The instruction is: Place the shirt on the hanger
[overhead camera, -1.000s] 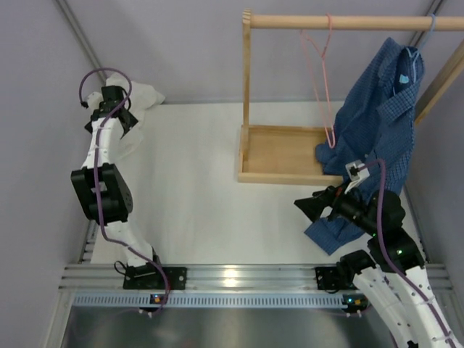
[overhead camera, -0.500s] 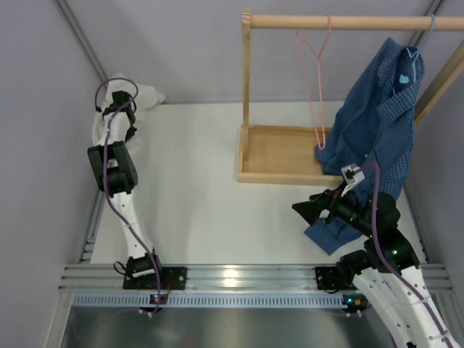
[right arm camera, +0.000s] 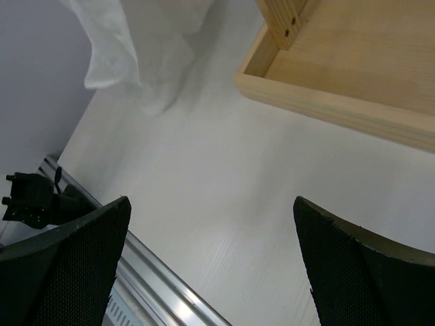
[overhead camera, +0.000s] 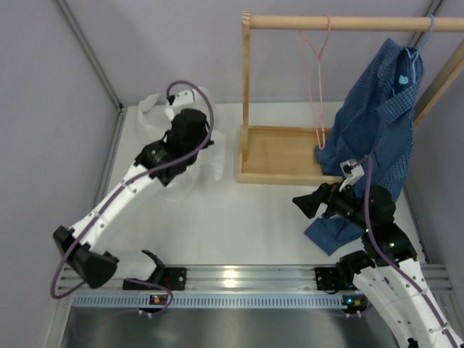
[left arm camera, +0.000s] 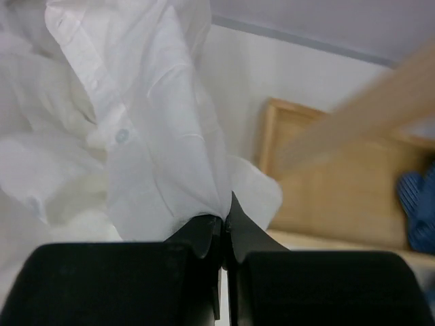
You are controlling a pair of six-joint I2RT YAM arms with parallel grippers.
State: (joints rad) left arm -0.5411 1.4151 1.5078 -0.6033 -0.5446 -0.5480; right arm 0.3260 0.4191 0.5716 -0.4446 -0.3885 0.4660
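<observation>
The white shirt [overhead camera: 161,109] hangs bunched from my left gripper [overhead camera: 205,142], just left of the wooden stand. In the left wrist view the left gripper [left arm camera: 225,217] is shut on a pinch of the shirt [left arm camera: 156,136], and the cloth, with one button showing, drapes away from the fingertips. The pink wire hanger [overhead camera: 316,80] hangs by its hook from the wooden rod [overhead camera: 348,22], well to the right of the shirt. My right gripper [overhead camera: 301,205] stands open and holds nothing, in front of the stand; its wrist view shows the right gripper [right arm camera: 211,204] over bare table, with the shirt [right arm camera: 136,41] at top left.
The stand's wooden base tray [overhead camera: 279,154] and upright post [overhead camera: 246,80] stand between the shirt and the hanger. A dark blue checked shirt [overhead camera: 380,123] hangs on a light blue hanger [overhead camera: 432,23] at the rod's right end, reaching down beside my right arm. Grey walls close in the table.
My left gripper has shut on the shirt in the far left corner and swung right toward the stand, lifting the cloth with it. The right arm has barely moved.
</observation>
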